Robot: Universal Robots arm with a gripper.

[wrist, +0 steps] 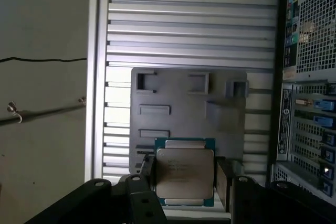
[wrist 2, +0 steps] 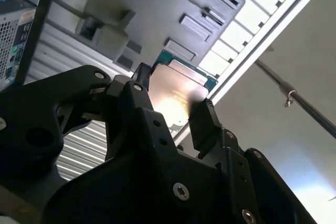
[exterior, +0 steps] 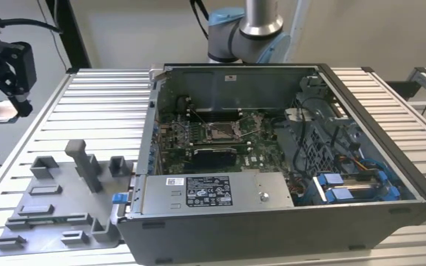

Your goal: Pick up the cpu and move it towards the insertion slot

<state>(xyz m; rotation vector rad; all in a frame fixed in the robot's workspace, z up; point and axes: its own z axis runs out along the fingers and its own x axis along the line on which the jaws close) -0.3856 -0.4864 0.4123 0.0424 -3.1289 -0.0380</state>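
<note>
I am gripping the cpu point(wrist: 185, 174) in my claw point(wrist: 185, 183), with the fingers point(wrist: 223, 182) closing on its opposite edges and its silvery face showing in the first wrist view. In the exterior view I am hanging high at the exterior view's left, by the edge of the slatted tabletop point(exterior: 87, 111). The grey tray point(exterior: 57, 216) is lying below me on that tabletop. The insertion slot point(exterior: 221, 131) is sitting well apart from me, inside the open computer case point(exterior: 272, 221).

Glare on cpu point(wrist 2: 177, 92), perhaps from overhead
</note>
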